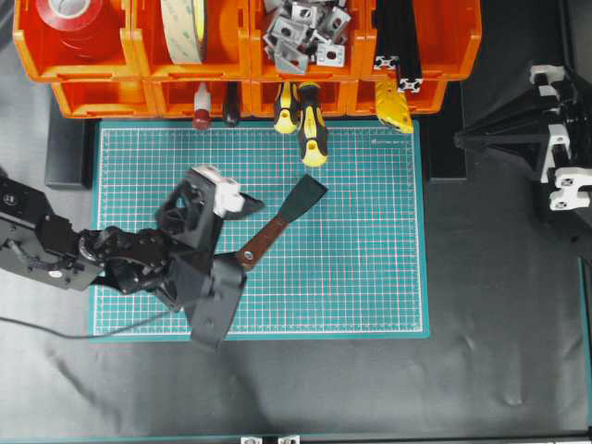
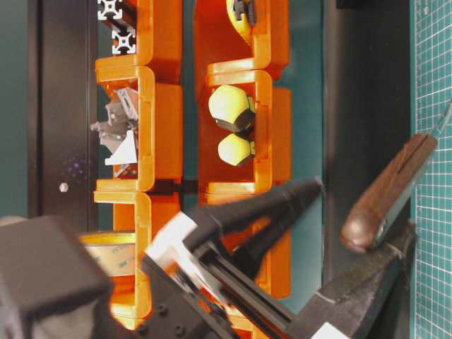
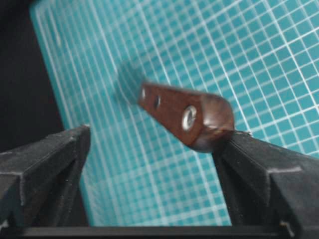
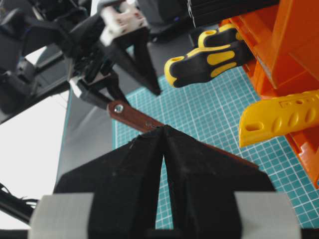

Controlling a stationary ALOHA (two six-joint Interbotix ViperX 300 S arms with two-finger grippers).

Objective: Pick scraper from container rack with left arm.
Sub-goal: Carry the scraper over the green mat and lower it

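A green cutting mat (image 1: 370, 277) (white grid lines) lies on a dark, slightly wrinkled table cover (image 1: 499, 370), which surrounds it left, right and below.

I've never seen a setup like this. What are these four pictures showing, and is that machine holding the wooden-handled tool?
These are two robot arms at a table, filmed by four cameras: one overhead, one at table level, and one on each arm's wrist. The left arm's claw stands wide open around the handle end of the scraper. The handle touches one finger but is not clamped. The scraper is on the green mat; whether it lies flat I cannot tell. Behind the mat is the orange rack, with tape, metal brackets and screwdrivers poking out. The right claw is shut and stays off to the side.
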